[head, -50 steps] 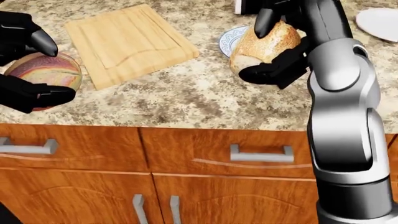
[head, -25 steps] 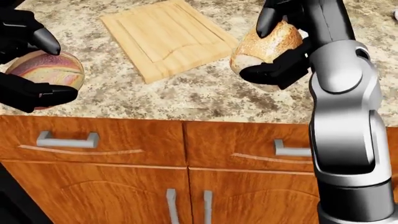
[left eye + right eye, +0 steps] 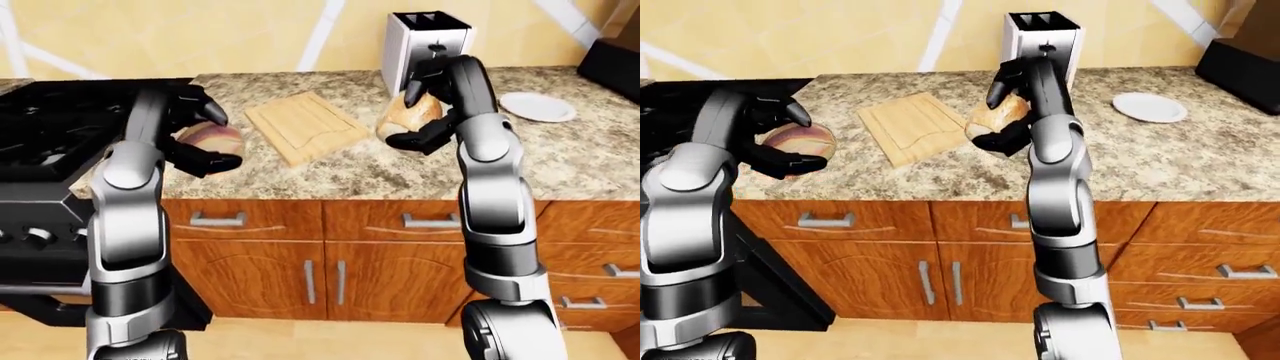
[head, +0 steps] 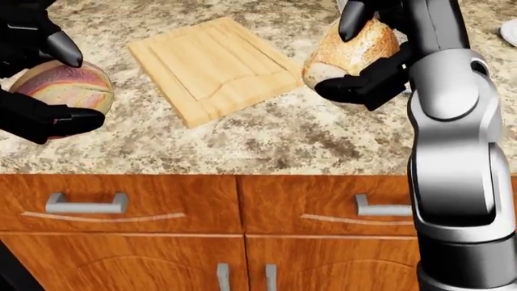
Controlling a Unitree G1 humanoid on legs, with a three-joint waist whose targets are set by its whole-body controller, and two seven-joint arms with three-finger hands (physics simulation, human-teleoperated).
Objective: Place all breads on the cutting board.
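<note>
Cutting board [image 4: 214, 65] bare on tabletop [image 4: 266, 136]; left robot hand [image 4: 36, 76] grips round loaf [image 4: 63, 88] left of it, right robot hand [image 4: 368, 57] grips crusty loaf [image 4: 349, 51] right of it, toaster [image 3: 425, 41] beyond.

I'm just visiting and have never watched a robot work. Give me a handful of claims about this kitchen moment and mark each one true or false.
1. Each hand holds a bread. True: the left hand grips a round marbled loaf, and the right hand grips a crusty brown loaf.
2. One bread already lies on the cutting board. False: the board is bare.
3. A toaster stands on the counter above the board in the left-eye view. True.
4. The white plate carries a loaf. False: nothing is on it.
5. The cutting board sits between the two hands in the head view. True.
6. The cabinet doors below the counter stand open. False: they are closed.
</note>
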